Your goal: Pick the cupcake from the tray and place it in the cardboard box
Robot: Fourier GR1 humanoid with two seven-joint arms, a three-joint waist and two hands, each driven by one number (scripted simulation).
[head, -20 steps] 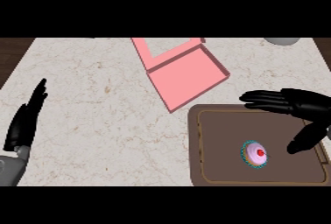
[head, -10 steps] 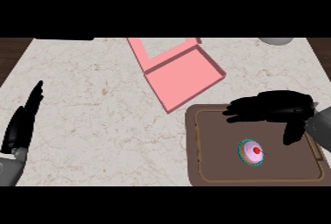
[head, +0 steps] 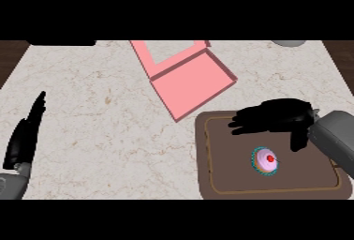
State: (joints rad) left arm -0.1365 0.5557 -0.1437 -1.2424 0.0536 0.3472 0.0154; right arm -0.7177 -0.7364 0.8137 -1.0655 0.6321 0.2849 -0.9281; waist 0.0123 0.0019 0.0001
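right hand (head: 273, 118): over the far part of the tray, fingers spread and pointing left, thumb hanging down toward the near side; open, holding nothing
right hand vs cupcake: thumb tip just beside the cupcake's far right side; can't tell if it touches
cupcake (head: 266, 161): on the tray, right of centre, white top with a red dot, teal wrapper
tray (head: 207, 159): brown, near right on the counter, thin lighter line inside its rim
box (head: 190, 79): pink, open, flap up at the far side; far left of the tray, near corner just beside the tray's far left corner
left hand (head: 24, 136): near left edge, fingers straight and pointing away, open, resting
counter (head: 97, 117): pale marble
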